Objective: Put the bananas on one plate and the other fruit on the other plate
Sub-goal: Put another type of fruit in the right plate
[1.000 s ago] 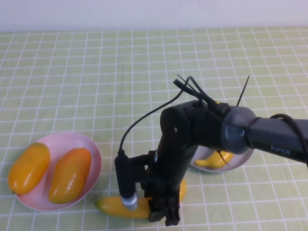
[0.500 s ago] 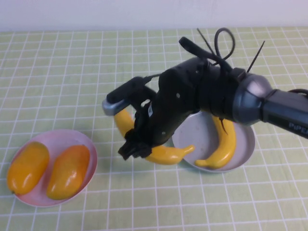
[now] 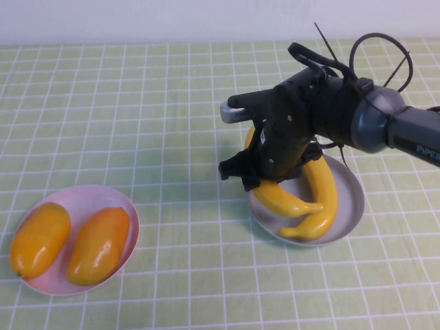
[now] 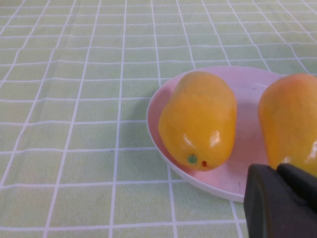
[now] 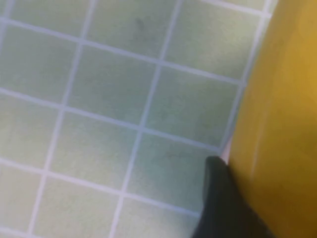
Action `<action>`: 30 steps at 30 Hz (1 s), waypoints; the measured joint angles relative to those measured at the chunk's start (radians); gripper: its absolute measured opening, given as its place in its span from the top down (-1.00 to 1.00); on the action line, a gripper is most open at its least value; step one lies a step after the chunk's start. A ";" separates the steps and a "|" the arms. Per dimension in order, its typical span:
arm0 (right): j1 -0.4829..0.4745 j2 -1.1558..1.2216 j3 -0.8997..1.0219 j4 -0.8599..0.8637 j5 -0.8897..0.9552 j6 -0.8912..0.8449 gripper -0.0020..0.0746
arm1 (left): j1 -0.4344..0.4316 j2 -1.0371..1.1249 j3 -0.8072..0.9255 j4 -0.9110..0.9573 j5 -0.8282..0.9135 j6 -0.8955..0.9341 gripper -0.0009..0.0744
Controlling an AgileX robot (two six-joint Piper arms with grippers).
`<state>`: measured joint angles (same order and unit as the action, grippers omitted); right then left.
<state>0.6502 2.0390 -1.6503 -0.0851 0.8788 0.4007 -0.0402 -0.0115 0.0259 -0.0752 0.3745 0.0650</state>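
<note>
Right gripper (image 3: 256,180) clamps one of two bananas (image 3: 285,201) over grey plate (image 3: 349,210); two mangoes (image 3: 100,245) on pink plate (image 3: 82,197) at nine o'clock. Left gripper (image 4: 282,198) shut, empty.

The tabletop (image 3: 103,103) was covered with a soft green cloth. Thin white lines ran across the cloth both ways and made lots of little squares. The cloth lay flat and looked smooth. Behind the tabletop, at the far edge, stood a plain pale wall (image 3: 137,20). It was whitish, with nothing hanging on it. The light was bright and even all over, and only faint, soft shadows fell on the green squares.
</note>
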 joint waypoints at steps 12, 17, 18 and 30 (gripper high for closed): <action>-0.009 -0.043 0.000 -0.013 0.114 0.063 0.13 | 0.000 0.000 0.000 0.000 0.000 0.000 0.97; -0.009 -0.098 0.033 -0.021 0.128 0.107 0.13 | 0.000 0.000 0.000 0.000 0.000 0.000 0.97; -0.009 -0.100 0.044 -0.017 0.128 0.110 0.13 | 0.000 0.000 0.000 0.000 0.000 0.000 0.97; -0.009 -0.070 0.096 0.049 0.094 0.143 0.13 | 0.000 0.000 0.000 0.000 0.000 0.000 0.97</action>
<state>0.6411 1.9693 -1.5546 -0.0363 0.9724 0.5439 -0.0402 -0.0115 0.0259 -0.0752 0.3745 0.0650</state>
